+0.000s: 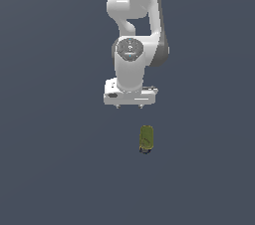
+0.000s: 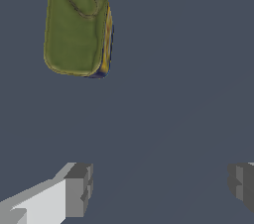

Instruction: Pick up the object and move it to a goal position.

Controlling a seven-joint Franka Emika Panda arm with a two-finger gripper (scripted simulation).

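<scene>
The object (image 1: 146, 138) is a small olive-green box-like can with rounded corners. It lies on the dark grey floor, below and slightly toward the exterior view's right of my gripper (image 1: 129, 105). In the wrist view the object (image 2: 77, 22) shows its green top, with yellow and dark blue marks along one side. My gripper (image 2: 158, 188) is open and empty, with its two grey fingertips (image 2: 79, 191) spread wide apart. The object lies apart from the fingers, not between them.
The white arm (image 1: 135, 25) rises above the gripper in the exterior view. The dark grey floor (image 1: 60, 169) spreads all around.
</scene>
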